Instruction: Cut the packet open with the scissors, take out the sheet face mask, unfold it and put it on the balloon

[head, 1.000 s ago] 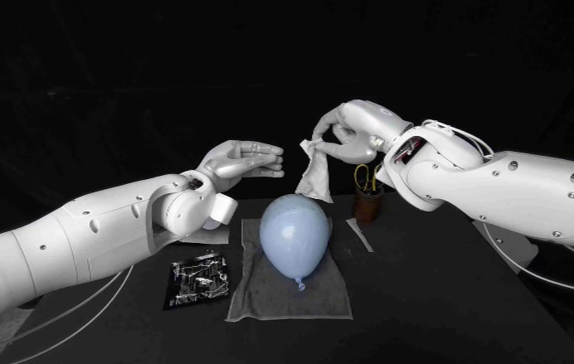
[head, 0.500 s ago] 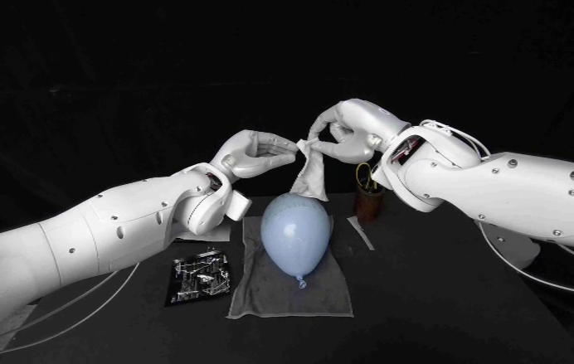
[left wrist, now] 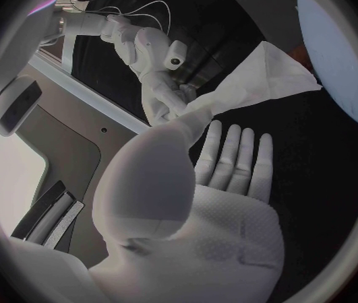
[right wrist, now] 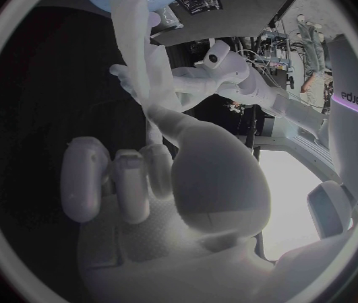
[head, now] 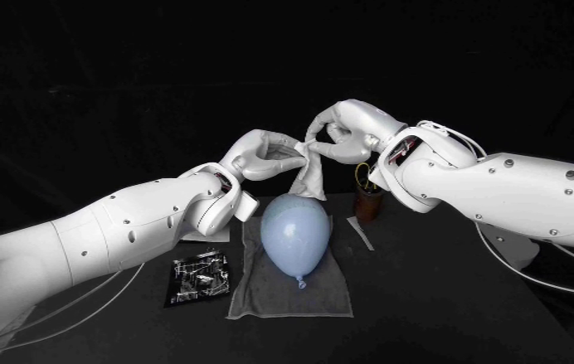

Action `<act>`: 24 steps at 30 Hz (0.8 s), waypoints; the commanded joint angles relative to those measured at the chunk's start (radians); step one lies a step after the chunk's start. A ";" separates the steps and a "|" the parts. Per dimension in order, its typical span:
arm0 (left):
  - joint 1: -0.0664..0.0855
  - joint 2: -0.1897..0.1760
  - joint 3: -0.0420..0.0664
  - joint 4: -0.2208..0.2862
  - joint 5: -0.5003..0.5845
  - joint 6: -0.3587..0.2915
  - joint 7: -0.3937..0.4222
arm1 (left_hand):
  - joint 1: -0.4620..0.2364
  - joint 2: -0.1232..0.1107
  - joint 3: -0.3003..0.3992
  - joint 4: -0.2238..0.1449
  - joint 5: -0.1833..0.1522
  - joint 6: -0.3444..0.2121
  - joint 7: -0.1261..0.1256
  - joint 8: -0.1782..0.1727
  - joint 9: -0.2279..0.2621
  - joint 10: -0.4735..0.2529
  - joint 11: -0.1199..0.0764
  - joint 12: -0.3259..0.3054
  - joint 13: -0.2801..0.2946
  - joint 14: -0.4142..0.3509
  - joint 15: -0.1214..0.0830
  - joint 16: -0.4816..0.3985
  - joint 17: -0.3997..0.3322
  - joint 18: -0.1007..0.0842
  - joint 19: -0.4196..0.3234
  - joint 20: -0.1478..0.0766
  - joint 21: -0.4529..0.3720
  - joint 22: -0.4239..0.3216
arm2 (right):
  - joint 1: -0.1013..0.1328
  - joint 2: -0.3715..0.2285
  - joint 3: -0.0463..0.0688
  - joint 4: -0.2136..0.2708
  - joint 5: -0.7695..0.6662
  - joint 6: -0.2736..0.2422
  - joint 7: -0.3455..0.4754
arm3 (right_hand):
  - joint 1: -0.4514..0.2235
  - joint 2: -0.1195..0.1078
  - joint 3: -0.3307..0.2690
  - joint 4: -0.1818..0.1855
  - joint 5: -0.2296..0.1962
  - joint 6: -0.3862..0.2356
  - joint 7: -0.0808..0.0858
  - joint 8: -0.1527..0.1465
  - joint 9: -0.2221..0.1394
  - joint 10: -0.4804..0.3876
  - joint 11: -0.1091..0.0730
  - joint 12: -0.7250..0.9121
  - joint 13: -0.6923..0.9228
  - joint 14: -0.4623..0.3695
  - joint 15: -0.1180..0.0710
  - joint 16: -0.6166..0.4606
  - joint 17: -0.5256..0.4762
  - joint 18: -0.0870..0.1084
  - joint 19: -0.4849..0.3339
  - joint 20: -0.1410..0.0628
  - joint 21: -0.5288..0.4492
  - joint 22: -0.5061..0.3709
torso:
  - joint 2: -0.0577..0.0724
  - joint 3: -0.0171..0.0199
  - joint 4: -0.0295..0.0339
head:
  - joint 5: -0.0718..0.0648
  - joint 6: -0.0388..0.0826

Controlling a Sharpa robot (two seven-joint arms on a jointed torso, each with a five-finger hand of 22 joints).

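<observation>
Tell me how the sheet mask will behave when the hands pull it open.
Probably floppy: the sheet mask hangs limp and folded from the right hand, above the balloon. Likely light and clingy: its layers hang bunched together. It looks thin, so hard tugs might tear it.

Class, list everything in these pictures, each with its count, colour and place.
balloon: one, pale blue, lying on the towel.
towel: one, grey, middle of the table.
mask: one, white, folded, hanging above the balloon.
packet: one, black and silver, left of the towel.
cup: one, dark brown, behind the towel's right corner.
strip: one, pale, right of the towel.
table: one, black, under everything.
left hand: one, silver, at the mask's top.
right hand: one, silver, holding the mask's top.
</observation>
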 commanded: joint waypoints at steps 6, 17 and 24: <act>0.001 0.001 0.002 0.006 -0.009 0.014 0.010 | -0.002 0.013 -0.004 0.008 -0.007 0.030 0.011 0.006 0.004 0.001 -0.008 0.001 0.001 0.007 -0.001 0.009 -0.001 -0.011 -0.001 -0.002 0.001 0.001 | 0.000 0.004 0.001 -0.010 -0.003 -0.009 -0.011 | -0.001 0.011 0.005 0.000 0.002 0.004 0.001 0.004 0.060 0.042 -0.004 0.006 0.154 0.108 -0.006 0.007 0.263 -0.013 0.038 -0.001 0.005 0.196 | 0.000 0.0001 0.0009 | -0.003 -0.002; 0.001 0.003 0.002 0.013 0.002 0.039 0.012 | 0.010 0.057 0.015 0.019 -0.007 0.105 0.017 0.041 0.022 0.043 -0.040 0.017 0.004 0.045 -0.025 0.032 0.001 -0.004 0.028 -0.002 0.005 0.004 | -0.001 0.017 0.001 -0.025 -0.010 -0.009 -0.040 | -0.001 0.011 0.006 0.000 0.002 0.004 0.000 0.004 0.061 0.042 -0.004 0.005 0.154 0.108 -0.006 0.007 0.263 -0.014 0.039 -0.001 0.008 0.196 | 0.000 -0.0001 0.0010 | -0.003 -0.005; 0.001 0.004 0.002 0.016 0.029 0.051 0.015 | 0.008 0.058 0.015 0.023 -0.007 0.103 0.017 0.040 0.023 0.046 -0.040 0.017 0.003 0.049 -0.026 0.034 0.001 -0.003 0.033 -0.002 0.005 0.004 | -0.003 0.026 0.000 -0.035 -0.016 0.003 -0.056 | -0.001 0.011 0.006 0.000 0.002 0.004 0.000 0.004 0.061 0.042 -0.004 0.005 0.154 0.108 -0.006 0.007 0.263 -0.014 0.039 -0.001 0.008 0.196 | 0.000 -0.0002 -0.0001 | -0.003 -0.005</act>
